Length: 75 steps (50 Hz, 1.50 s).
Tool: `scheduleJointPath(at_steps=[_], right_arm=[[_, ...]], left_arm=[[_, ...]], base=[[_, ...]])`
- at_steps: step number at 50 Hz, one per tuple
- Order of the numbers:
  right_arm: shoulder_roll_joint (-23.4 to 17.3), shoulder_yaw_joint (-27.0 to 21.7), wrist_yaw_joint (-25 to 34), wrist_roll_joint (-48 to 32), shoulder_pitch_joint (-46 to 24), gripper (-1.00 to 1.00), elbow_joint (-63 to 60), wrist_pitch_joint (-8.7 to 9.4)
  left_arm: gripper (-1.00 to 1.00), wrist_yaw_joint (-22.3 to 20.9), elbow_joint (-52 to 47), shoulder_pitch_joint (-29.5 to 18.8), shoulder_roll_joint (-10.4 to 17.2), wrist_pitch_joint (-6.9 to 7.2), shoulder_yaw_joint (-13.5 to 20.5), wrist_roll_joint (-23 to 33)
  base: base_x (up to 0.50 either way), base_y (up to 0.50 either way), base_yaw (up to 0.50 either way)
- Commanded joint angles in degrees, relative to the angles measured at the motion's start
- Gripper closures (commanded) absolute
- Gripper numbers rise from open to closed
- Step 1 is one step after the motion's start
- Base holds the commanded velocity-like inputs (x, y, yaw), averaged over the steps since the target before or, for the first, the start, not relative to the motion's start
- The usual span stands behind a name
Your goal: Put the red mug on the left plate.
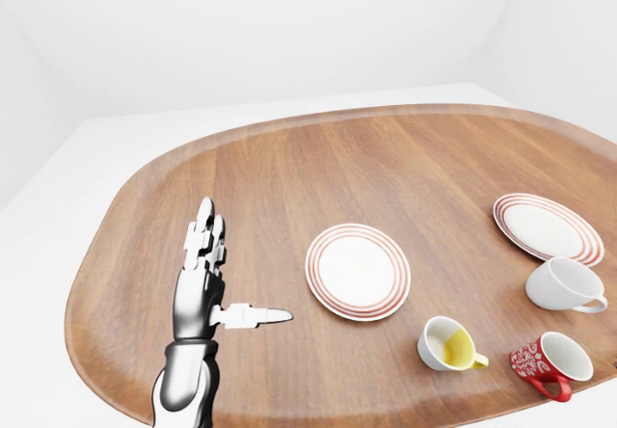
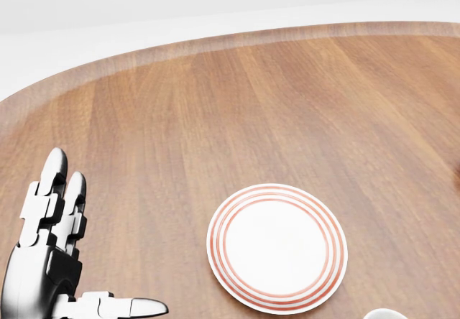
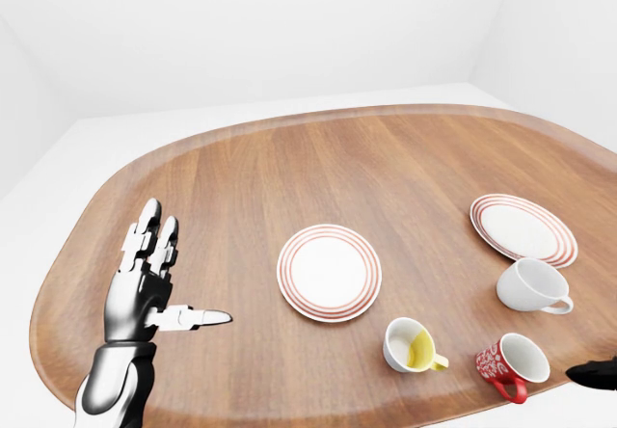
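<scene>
Left hand (image 1: 204, 288) open, empty; right hand's state can't be told. Red mug (image 3: 511, 363), far right of it, looks rigid, glossy, breakable: grip its body

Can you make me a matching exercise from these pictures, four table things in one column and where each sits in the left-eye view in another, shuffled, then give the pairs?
Things:
1. red mug
2. white mug
3. left plate
4. left hand

Places in the left-eye view:
A. middle of the table
B. bottom right corner
C. left of the middle plate, fingers open
D. just below the right plate

Pairs: 1-B, 2-D, 3-A, 4-C
</scene>
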Motion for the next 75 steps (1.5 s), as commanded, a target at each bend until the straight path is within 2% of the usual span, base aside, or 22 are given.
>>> scheduleJointPath(at_steps=[1,4,10,20,26,30,32,36,44,51,58,65,67,71,75], right_arm=[[-1.88,-3.35,-3.22,2.39,0.63,-1.0,5.47,0.0],[-2.42,-2.79,-5.8,2.62,-0.62,-1.0,5.52,0.0],[-6.77,-3.28,-10.32,7.38,-4.59,-1.0,5.49,0.0],[-5.88,0.45,-14.53,7.66,-3.15,-1.0,9.05,0.0],[-4.89,2.46,-13.86,7.45,-2.81,-1.0,9.61,0.0],[-3.92,5.72,-9.97,5.91,-1.97,-1.0,11.74,0.0],[-3.61,7.27,-9.95,4.9,-1.91,-1.0,13.78,0.0],[-4.77,9.22,-10.37,5.4,-3.04,-1.0,18.86,0.0],[-4.69,11.87,-4.41,6.82,-0.83,-1.0,23.5,0.0],[-8.21,10.38,-5.27,12.21,-3.69,-1.0,29.35,0.0],[-12.87,16.59,-10.4,15.36,-6.87,-1.0,44.41,0.0],[-18.98,18.57,-13.06,22.67,-9.08,-1.0,54.93,0.0],[-19.86,18.8,-14.82,23.95,-9.64,-1.0,57.08,0.0],[-19.96,22.27,-16.77,25.25,-9.62,-1.0,60.53,0.0],[-20.5,23.97,-17.03,26.22,-10.0,-1.0,61.71,0.0]], left_arm=[[-1.0,0.12,0.07,0.19,0.07,-0.21,-0.09,-0.14],[-1.0,0.08,0.11,0.24,0.07,-0.3,-0.15,-0.03],[-1.0,0.24,-0.13,0.64,0.07,-0.49,-0.48,0.12],[-1.0,0.27,-0.27,0.67,0.16,-0.37,-0.51,0.12],[-1.0,0.3,-0.36,0.6,0.16,-0.24,-0.55,0.17],[-1.0,0.23,-0.44,0.5,0.17,-0.05,-0.4,0.01],[-1.0,0.19,-0.49,0.42,0.17,0.07,-0.41,0.07],[-1.0,0.23,-0.58,0.31,0.14,0.26,-0.45,0.15],[-1.0,0.29,-0.6,-0.18,0.13,0.78,-0.44,0.22],[-1.0,0.34,-0.47,-0.26,0.13,0.81,-0.63,0.39],[-1.0,0.39,-0.5,-0.1,0.2,0.76,-0.69,0.35],[-1.0,0.54,-0.4,-0.47,0.24,1.13,-1.09,0.75],[-1.0,0.59,-0.43,-0.49,0.24,1.14,-1.13,0.76],[-1.0,0.67,-0.44,-0.53,0.28,1.21,-1.2,0.83],[-1.0,0.68,-0.56,-0.14,0.29,0.85,-1.17,0.69]], base=[[0.0,0.0,0.0],[0.0,0.0,0.0],[0.0,0.0,0.0],[0.0,0.0,0.0],[0.0,0.0,0.0],[0.0,0.0,0.0],[0.0,0.0,0.0],[0.0,0.0,0.0],[0.0,0.0,0.0],[0.0,0.0,0.0],[0.0,0.0,0.0],[0.0,0.0,0.0],[0.0,0.0,0.0],[0.0,0.0,0.0],[0.0,0.0,0.0]])
